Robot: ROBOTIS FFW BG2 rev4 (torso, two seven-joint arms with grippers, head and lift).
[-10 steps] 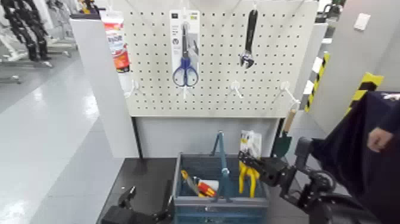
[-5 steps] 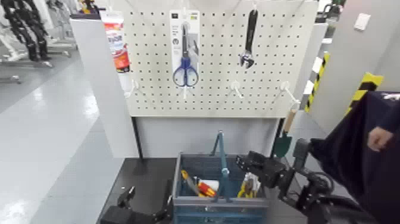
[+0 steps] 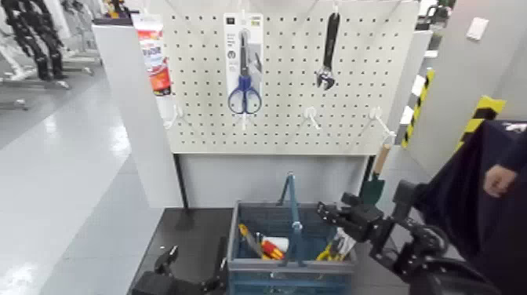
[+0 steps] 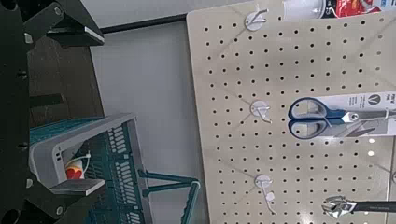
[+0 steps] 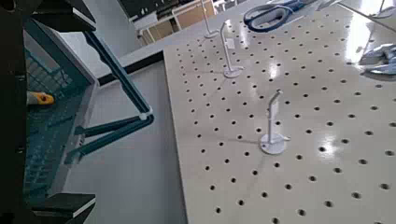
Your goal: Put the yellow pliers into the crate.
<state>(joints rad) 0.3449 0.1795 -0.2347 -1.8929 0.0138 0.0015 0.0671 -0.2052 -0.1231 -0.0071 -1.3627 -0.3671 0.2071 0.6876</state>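
Observation:
The yellow pliers (image 3: 332, 251) lie tilted inside the right half of the blue-grey crate (image 3: 287, 265), head up against its right wall. My right gripper (image 3: 329, 213) is open and empty, just above the crate's right rear corner and apart from the pliers. The right wrist view shows its fingers (image 5: 58, 15) spread, with the crate's slatted wall (image 5: 51, 121) and hoop handle behind. My left gripper (image 3: 166, 260) is open and parked low, left of the crate. The left wrist view shows the crate (image 4: 105, 154) beyond it.
A yellow-and-red screwdriver (image 3: 263, 248) lies in the crate's left half. On the pegboard (image 3: 286, 118) hang blue-handled scissors (image 3: 245, 67), a wrench (image 3: 328, 49) and bare hooks; a trowel (image 3: 375, 177) hangs at its right edge. A person's dark sleeve and hand (image 3: 499, 181) are at the right.
My right gripper let go of the yellow pliers. They dropped from upright over the crate to lying inside its right half. The gripper has drawn back slightly up and right.

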